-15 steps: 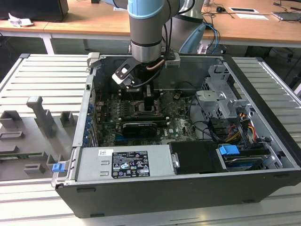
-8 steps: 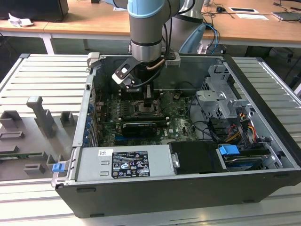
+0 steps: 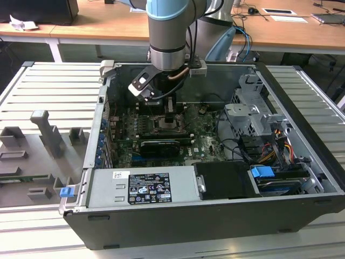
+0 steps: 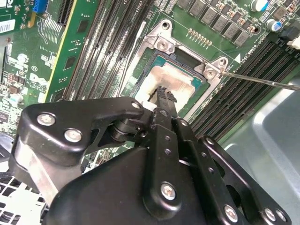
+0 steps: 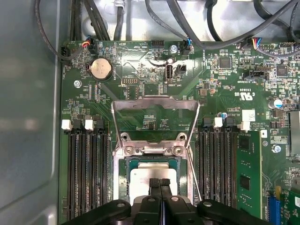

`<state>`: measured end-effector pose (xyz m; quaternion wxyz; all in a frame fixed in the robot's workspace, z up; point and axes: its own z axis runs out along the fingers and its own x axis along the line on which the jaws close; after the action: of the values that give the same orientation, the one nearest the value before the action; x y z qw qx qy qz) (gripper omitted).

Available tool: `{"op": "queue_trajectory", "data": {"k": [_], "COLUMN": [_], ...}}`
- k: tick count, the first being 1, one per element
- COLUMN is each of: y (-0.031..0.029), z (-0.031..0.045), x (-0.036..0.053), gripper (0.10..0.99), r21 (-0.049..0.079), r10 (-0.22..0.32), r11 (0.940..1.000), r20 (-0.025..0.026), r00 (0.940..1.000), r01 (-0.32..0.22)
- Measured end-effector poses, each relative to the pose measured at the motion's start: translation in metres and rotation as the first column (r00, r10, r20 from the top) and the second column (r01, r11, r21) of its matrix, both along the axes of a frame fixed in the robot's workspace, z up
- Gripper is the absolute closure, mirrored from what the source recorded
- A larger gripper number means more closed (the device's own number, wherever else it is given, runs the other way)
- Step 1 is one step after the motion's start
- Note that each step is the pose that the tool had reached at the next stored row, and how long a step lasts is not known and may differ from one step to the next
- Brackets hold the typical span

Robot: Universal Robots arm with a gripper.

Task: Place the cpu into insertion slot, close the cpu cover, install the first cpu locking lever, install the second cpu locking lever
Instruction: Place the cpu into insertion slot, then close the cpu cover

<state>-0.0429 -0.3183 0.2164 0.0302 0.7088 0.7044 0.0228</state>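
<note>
- Where do we have the cpu (image 5: pixel 140 176)?
- Flat in the insertion slot (image 5: pixel 150 162), straight under the claw (image 5: pixel 160 182) tips. Claw pinched closed, empty. The cpu cover (image 5: pixel 154 99) stands open past the slot.

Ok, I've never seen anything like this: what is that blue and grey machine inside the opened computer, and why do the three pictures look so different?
It is one robot arm with a claw at its end, reaching into an open computer case that lies on a ribbed metal table. The exterior view comes from a camera standing off the arm. Both wrist views come from cameras riding on the arm, so they look closely at the green circuit board. There the cpu, a flat silvery chip, sits in the insertion slot, and the cpu cover is swung open. The claw's tips are shut together at the chip's top, with nothing between them.
</note>
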Motion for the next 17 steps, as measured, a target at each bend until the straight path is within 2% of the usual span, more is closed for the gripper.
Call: {"op": "queue_trajectory", "data": {"k": [17], "y": [-0.0006], "z": [0.0040], "x": [0.0049], "gripper": [0.980], "r21": [0.000], "r10": [0.000], "r11": [1.0000], "r20": [-0.0005], "r00": [1.0000], "r01": [0.000]}}
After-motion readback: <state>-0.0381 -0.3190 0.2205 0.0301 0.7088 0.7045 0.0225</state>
